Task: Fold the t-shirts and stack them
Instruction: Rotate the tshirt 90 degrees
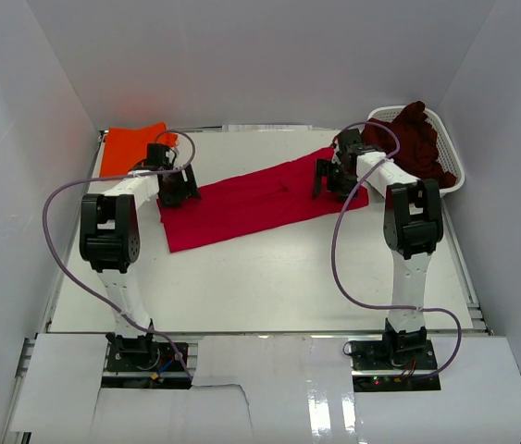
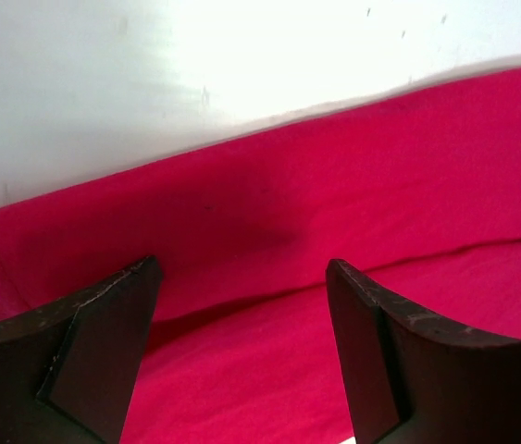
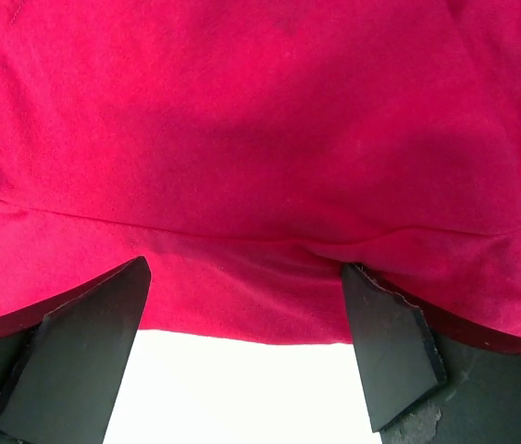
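Top external: red t-shirt (image 1: 260, 205) lies flat across the worktop (image 1: 288, 277).
My left end effector (image 1: 179, 190) and right end effector (image 1: 328, 181): both wide apart, empty, one at each end.
Risk: I could pinch only one layer, so it bunches.

Red t-shirt (image 1: 260, 199) lies mid-table, orange t-shirt (image 1: 129, 148) back-left, maroon t-shirt (image 1: 422, 139) back-right.
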Robot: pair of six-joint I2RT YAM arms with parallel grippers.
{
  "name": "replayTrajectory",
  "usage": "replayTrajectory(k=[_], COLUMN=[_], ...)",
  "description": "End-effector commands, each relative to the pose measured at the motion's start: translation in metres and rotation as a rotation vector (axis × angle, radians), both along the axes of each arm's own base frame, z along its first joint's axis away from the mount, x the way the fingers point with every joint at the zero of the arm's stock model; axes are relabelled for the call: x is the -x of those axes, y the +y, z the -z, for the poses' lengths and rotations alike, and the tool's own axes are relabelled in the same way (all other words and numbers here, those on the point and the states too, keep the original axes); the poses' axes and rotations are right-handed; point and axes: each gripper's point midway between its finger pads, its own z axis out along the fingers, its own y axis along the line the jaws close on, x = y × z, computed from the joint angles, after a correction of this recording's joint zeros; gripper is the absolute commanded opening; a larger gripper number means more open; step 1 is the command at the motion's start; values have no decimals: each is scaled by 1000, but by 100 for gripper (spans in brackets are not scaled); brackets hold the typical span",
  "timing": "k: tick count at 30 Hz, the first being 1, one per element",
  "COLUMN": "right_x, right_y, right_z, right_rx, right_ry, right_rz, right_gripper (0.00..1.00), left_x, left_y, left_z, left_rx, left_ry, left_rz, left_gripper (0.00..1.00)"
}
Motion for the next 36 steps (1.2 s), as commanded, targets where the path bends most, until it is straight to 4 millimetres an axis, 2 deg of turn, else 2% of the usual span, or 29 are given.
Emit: replayTrajectory(k=[1, 9, 12, 20, 26, 32, 36], right_x=[-6, -20, -25, -42, -61, -86, -98], right_y=[-5, 10, 19, 41, 38, 34, 31], right_z=[10, 1, -2, -11, -17, -26, -26], right_rx=[-5, -117, -164, -280, -272, -283, -291], right_ry=[13, -1, -3, -7, -41, -86, -108], right_rz=[-17, -58, -74, -93, -78, -83, -74], right_gripper=[91, 91, 90, 89, 89, 90, 95], left_x=[63, 89, 101, 139, 161, 181, 195], left_y=[10, -4, -18, -47, -63, -79, -83], left_z=[35, 20, 16, 19, 22, 11, 5], left_rx=[-30, 18, 27, 35, 40, 86, 104], left_ry=[223, 225, 227, 272, 306, 310, 318], left_rz=[-31, -22, 6, 33, 42, 58, 67], left_gripper=[84, 82, 82, 82, 82, 82, 82])
